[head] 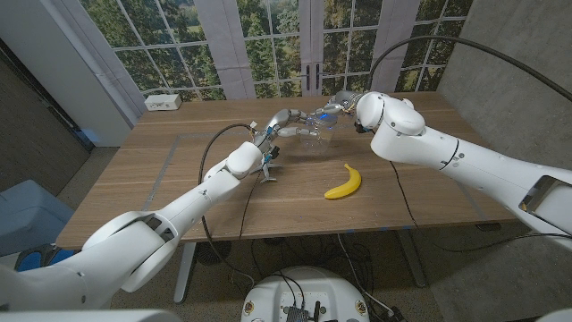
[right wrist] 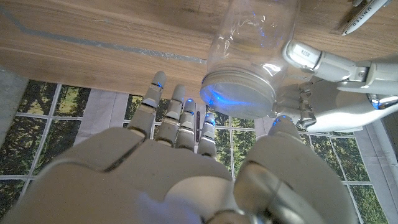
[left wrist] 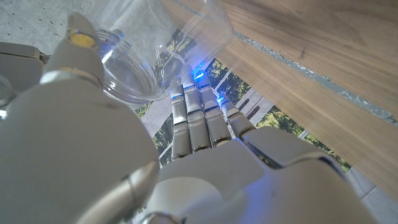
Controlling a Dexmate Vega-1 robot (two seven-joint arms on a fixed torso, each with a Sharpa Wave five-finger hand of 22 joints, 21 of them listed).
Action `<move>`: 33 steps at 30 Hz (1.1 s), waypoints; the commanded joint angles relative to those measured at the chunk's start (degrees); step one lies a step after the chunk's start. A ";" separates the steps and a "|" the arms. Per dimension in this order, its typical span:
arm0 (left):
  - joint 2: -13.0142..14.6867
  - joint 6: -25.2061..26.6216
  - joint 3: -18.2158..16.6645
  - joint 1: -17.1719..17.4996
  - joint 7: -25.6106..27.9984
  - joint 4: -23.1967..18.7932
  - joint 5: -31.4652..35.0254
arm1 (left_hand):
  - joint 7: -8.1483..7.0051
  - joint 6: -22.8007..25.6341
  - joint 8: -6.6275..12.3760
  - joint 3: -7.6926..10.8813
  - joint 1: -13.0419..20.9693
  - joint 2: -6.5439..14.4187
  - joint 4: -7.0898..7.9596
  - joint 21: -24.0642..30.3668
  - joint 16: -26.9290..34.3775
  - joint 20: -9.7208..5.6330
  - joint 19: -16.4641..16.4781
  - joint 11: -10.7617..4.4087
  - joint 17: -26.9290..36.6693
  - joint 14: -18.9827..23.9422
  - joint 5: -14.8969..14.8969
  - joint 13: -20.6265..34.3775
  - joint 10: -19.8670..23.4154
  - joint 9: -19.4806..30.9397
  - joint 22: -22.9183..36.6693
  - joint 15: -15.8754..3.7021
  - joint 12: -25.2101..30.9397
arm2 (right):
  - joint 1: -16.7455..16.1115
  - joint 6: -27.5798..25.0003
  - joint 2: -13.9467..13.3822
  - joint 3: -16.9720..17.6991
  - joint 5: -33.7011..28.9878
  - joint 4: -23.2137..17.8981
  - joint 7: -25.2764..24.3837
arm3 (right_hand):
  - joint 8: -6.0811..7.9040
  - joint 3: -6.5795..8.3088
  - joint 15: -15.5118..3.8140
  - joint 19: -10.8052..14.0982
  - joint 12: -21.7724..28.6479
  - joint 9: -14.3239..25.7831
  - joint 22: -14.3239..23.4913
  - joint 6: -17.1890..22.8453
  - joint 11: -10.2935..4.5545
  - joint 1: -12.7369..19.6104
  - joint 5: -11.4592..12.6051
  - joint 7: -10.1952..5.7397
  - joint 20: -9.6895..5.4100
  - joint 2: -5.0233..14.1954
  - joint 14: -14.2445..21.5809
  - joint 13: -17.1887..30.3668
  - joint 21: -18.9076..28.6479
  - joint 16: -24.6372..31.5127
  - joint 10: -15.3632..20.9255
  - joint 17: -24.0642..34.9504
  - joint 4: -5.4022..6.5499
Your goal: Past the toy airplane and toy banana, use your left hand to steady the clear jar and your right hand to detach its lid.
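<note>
Wooden table [head: 179,179] carries everything you see here. Your right hand [head: 344,105] reaches in above the far edge, its fingers [right wrist: 177,118] spread apart just short of the metal lid [right wrist: 239,93], holding nothing; the right wrist view shows a gap between them and the lid's rim. Your left hand [head: 284,121] grips the clear jar [head: 315,130] from its own side, fingers [right wrist: 323,62] wrapped against the glass, the jar tilted with its lid toward your right hand, near the middle of the far edge. The toy banana [head: 344,183] lies nearer the front edge, right of centre. The toy airplane [head: 268,165] sits partly hidden by your left forearm, left of the banana.
</note>
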 commanded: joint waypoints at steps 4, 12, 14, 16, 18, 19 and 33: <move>0.22 -0.21 -0.16 0.21 0.86 -0.26 0.77 | -15.01 17.07 2.45 0.54 15.37 15.69 0.64 -0.04 -0.25 -0.06 0.22 -17.71 0.19 -0.29 0.32 0.39 19.08 0.41 0.04 -11.72 0.07 | 8.18 -3.46 0.05 -9.43 0.12 1.56 1.98 | 0.38 0.76 -1.89 2.87 1.48 -0.03 0.36 -0.03 -0.95 1.54 0.24 0.19 -1.04 0.22 4.11 0.62 1.54 2.58 3.78 1.43 -2.36; 0.15 -0.41 -0.14 0.03 0.82 0.16 0.83 | -15.06 17.06 2.34 0.46 15.41 15.71 0.64 -0.05 -0.35 -0.06 0.24 -17.70 0.19 -0.34 0.32 0.51 19.17 0.42 0.04 -11.72 -0.08 | 7.64 -1.96 0.04 -8.91 0.98 1.82 -0.28 | 3.39 3.53 -6.32 7.38 5.40 0.03 1.39 7.18 -4.30 6.25 1.12 -1.04 -4.00 2.46 11.66 3.07 4.73 9.28 12.70 6.51 -6.98; 0.08 -0.56 -0.14 -0.05 0.68 0.38 0.72 | -15.11 17.03 2.31 0.44 15.41 15.70 0.64 -0.06 -0.37 -0.06 0.24 -17.69 0.19 -0.36 0.32 0.49 19.15 0.42 0.04 -11.72 -0.14 | 7.47 -1.52 -0.11 -8.83 0.98 1.79 -0.71 | 4.21 3.88 -6.61 8.33 6.40 0.13 1.53 9.46 -4.85 7.36 1.20 -1.38 -4.62 2.21 12.72 3.76 5.48 10.43 14.41 7.58 -8.07; 0.02 -0.65 -0.12 -0.13 0.73 0.56 0.78 | -15.03 17.08 2.30 0.42 15.43 15.71 0.64 -0.06 -0.39 -0.06 0.24 -17.70 0.19 -0.37 0.32 0.49 19.12 0.42 0.04 -11.73 -0.21 | 7.43 -1.34 -0.18 -8.84 0.97 1.77 -0.85 | 4.96 4.52 -7.40 9.01 7.29 0.32 1.59 11.53 -5.81 8.81 1.28 -1.65 -5.29 2.52 13.53 4.48 6.10 11.46 15.43 8.70 -9.00; -0.06 -0.77 -0.09 -0.24 0.62 0.80 0.72 | -15.03 17.00 2.25 0.42 15.43 15.74 0.65 -0.07 -0.40 -0.04 0.22 -17.71 0.20 -0.35 0.32 0.53 19.15 0.42 0.04 -11.73 -0.22 | 7.52 -1.20 -0.21 -9.03 0.80 1.83 -0.88 | 5.55 5.08 -7.89 9.11 8.17 0.50 1.65 13.10 -6.27 10.17 1.34 -1.77 -5.61 2.68 13.95 5.08 6.46 12.11 16.57 9.54 -9.65; -0.09 -0.82 -0.08 -0.29 0.57 0.89 0.69 | -15.04 17.05 2.26 0.41 15.44 15.75 0.65 -0.06 -0.40 -0.05 0.23 -17.71 0.20 -0.35 0.32 0.52 19.15 0.42 0.04 -11.73 -0.25 | 7.44 -0.80 -0.30 -8.98 0.78 1.89 -1.02 | 5.97 5.64 -8.23 9.02 8.59 0.63 1.68 14.13 -6.64 11.37 1.46 -1.86 -5.74 2.87 14.16 5.39 6.61 12.26 17.06 9.80 -10.16; -0.36 -1.09 -0.09 -0.44 0.35 1.44 0.33 | -14.92 17.17 2.15 0.30 15.49 15.81 0.66 -0.07 -0.48 -0.08 0.26 -17.71 0.23 -0.26 0.33 0.64 19.22 0.43 0.04 -11.73 -0.51 | 11.01 4.10 -1.38 -11.84 -1.65 3.58 6.03 | 8.29 9.83 -10.18 7.12 9.55 1.63 1.96 18.53 -10.42 21.49 1.31 -5.84 -7.49 3.20 11.46 7.77 7.81 10.92 16.16 11.16 -11.34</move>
